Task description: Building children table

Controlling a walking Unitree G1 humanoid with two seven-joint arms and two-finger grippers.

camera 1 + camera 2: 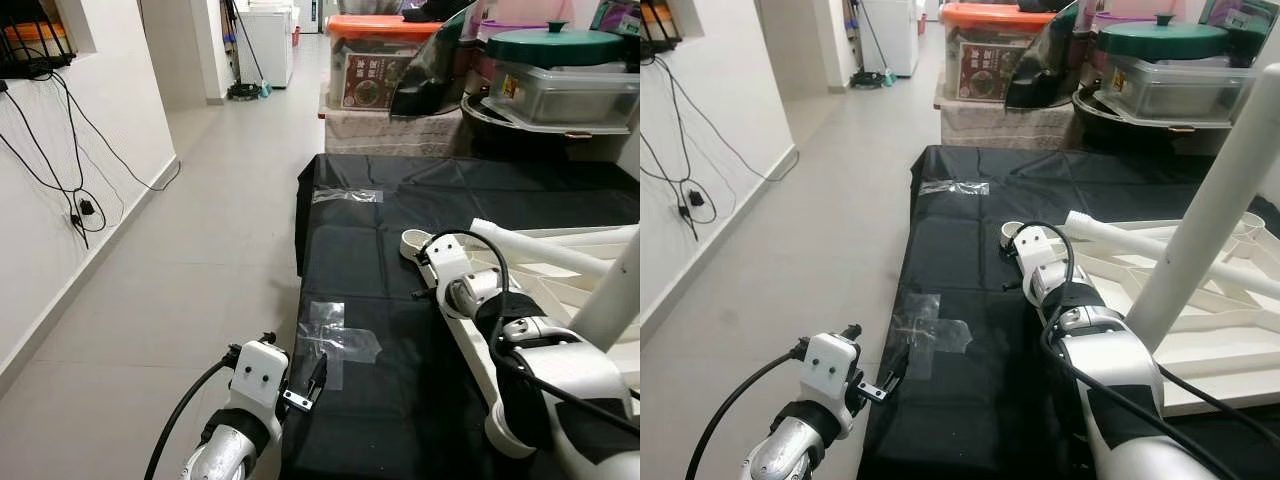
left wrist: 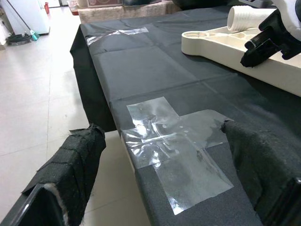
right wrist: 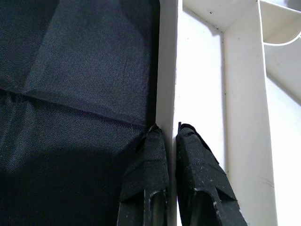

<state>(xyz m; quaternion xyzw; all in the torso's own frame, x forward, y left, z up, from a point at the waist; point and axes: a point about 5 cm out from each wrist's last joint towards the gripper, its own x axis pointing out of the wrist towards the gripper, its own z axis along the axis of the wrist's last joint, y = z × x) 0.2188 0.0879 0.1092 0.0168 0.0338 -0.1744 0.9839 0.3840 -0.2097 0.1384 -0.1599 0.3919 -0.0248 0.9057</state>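
The box label (image 1: pixel 368 80) carries print — perhaps Chinese characters — too small to read.

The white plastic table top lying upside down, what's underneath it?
The white plastic table top lies on a black cloth patched with clear tape. The right gripper pinches its edge wall. What the cloth covers is hidden.

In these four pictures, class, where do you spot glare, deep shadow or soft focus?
Left wrist view: glare on the clear tape; near fingers look soft. Right wrist view: black cloth in deep shadow at the bottom, white tabletop rim bright. Eye views: sharp and evenly lit.
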